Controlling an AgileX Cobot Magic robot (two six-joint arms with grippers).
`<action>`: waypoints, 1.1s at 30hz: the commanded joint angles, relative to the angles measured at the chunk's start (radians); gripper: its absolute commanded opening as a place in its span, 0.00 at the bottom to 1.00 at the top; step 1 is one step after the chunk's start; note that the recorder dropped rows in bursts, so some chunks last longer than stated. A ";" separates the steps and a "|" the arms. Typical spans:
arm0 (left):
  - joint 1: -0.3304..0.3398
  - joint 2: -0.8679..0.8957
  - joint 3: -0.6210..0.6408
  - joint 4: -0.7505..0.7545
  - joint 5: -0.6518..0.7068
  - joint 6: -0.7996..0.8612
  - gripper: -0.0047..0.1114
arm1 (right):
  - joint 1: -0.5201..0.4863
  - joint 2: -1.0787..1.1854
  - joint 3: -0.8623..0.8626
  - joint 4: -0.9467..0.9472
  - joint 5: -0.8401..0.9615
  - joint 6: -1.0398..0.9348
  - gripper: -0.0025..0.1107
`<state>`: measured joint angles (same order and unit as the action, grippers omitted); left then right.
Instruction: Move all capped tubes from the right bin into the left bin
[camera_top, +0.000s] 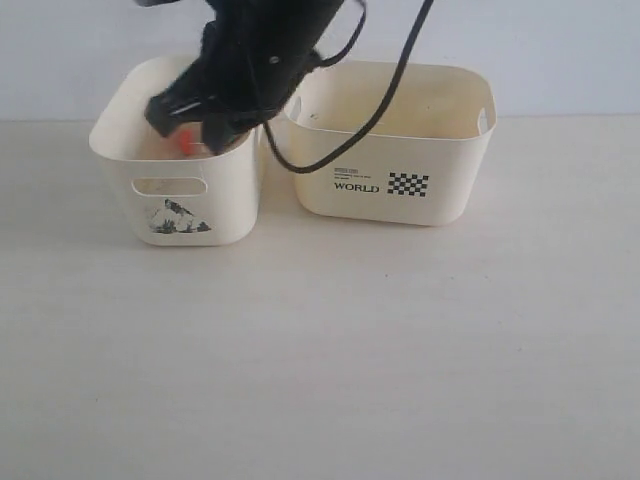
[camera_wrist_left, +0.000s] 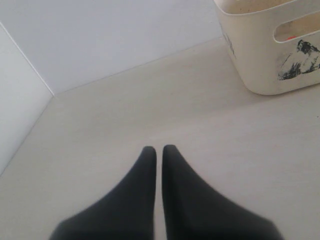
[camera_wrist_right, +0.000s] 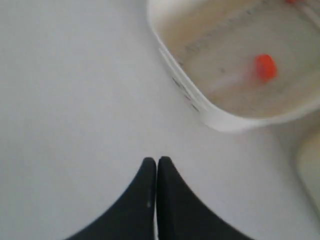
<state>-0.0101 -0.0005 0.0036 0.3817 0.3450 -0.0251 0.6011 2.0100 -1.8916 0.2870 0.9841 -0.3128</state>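
The left bin (camera_top: 228, 205), cream with a mountain picture, stands beside the right bin (camera_top: 455, 165) printed "WORLD". My right gripper (camera_top: 178, 122) reaches across and hangs over the left bin. In its wrist view the right gripper (camera_wrist_right: 157, 161) is shut with nothing between its fingers. An orange-red capped tube (camera_wrist_right: 264, 67) lies on the floor of the left bin (camera_wrist_right: 220, 120), apart from the gripper; its cap (camera_top: 185, 143) shows under the arm. My left gripper (camera_wrist_left: 159, 148) is shut and empty, low over the table, short of the left bin (camera_wrist_left: 260, 65). No blue-capped tube shows.
The black arm and its cable (camera_top: 385, 110) cross over the near-left corner of the right bin. A pale wall (camera_top: 560, 50) rises right behind both bins. Pale tabletop (camera_top: 320, 350) stretches in front of them.
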 joint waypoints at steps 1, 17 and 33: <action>0.000 0.000 -0.004 0.001 -0.004 -0.010 0.08 | -0.052 -0.034 -0.005 -0.634 0.201 0.281 0.02; 0.000 0.000 -0.004 0.001 -0.004 -0.010 0.08 | -0.410 0.349 -0.484 -0.407 0.176 0.412 0.02; 0.000 0.000 -0.004 0.001 -0.004 -0.010 0.08 | -0.375 0.546 -0.634 0.075 0.189 0.358 0.02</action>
<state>-0.0101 -0.0005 0.0036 0.3817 0.3450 -0.0251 0.2137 2.5429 -2.5190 0.3532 1.1894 0.0376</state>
